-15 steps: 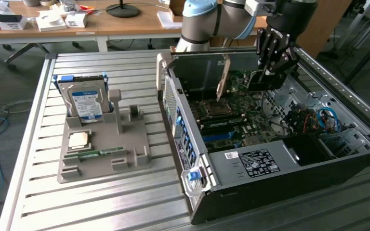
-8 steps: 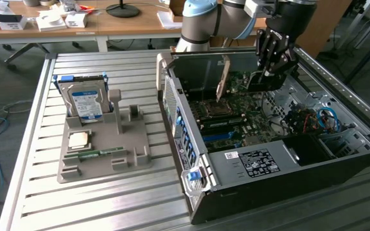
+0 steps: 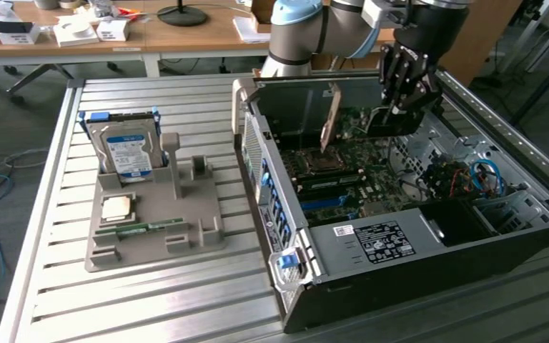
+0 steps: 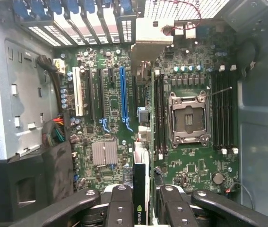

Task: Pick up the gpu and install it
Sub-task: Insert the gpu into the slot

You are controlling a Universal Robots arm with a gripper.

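Note:
The gpu [image 4: 141, 182] is a thin dark card seen edge-on, and my gripper [image 4: 141, 201] is shut on it, with a black finger [image 4: 119, 205] on either side. Its pale metal end bracket [image 4: 150, 45] points toward the case's rear slot covers [image 4: 84, 19]. The card hangs upright above the green motherboard [image 4: 110, 127], just to one side of the long blue slot [image 4: 123, 94] and not seated in it. In the exterior view my gripper [image 3: 400, 107] reaches down into the open computer case [image 3: 379, 236], with the gpu [image 3: 389, 123] below the fingers.
A grey fixture [image 3: 155, 221] at the exterior view's left holds a blue-labelled hard drive [image 3: 126, 153], a processor chip [image 3: 117, 207] and a green memory stick [image 3: 141, 229]. Inside the case are the empty processor socket [image 4: 188, 118], memory slots [image 4: 221, 109] and cables [image 3: 475, 179]. The case walls stand close around the card.

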